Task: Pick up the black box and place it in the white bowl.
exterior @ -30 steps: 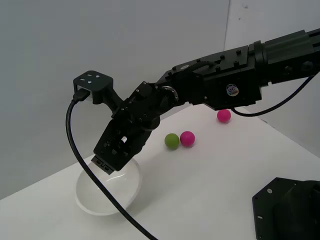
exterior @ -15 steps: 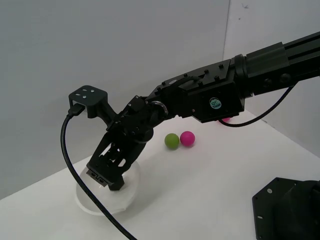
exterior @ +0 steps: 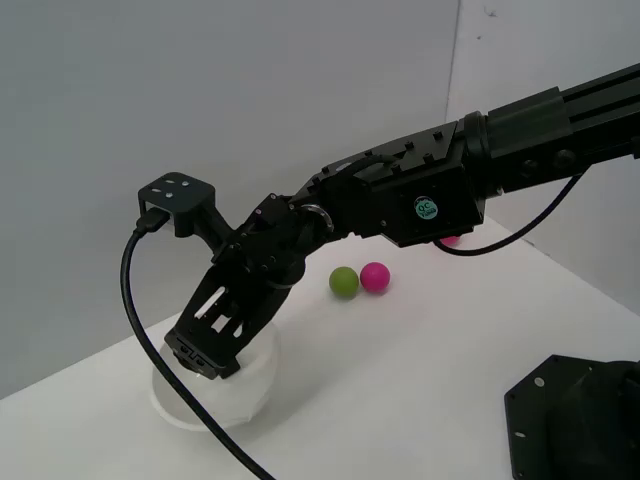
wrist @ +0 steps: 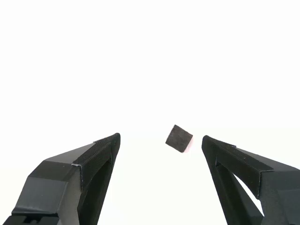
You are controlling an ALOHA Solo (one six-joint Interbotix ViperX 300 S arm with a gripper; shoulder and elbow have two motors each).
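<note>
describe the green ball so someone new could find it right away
Start at the large glossy white bowl under the black gripper on the white table. Toward the exterior view's right of it, two small balls sit touching. The matte green ball is the nearer to the bowl; its neighbour is a pink ball.

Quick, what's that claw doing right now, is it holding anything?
End effector: open, holding nothing; the black box sits loose between its fingers, touching neither.
</note>
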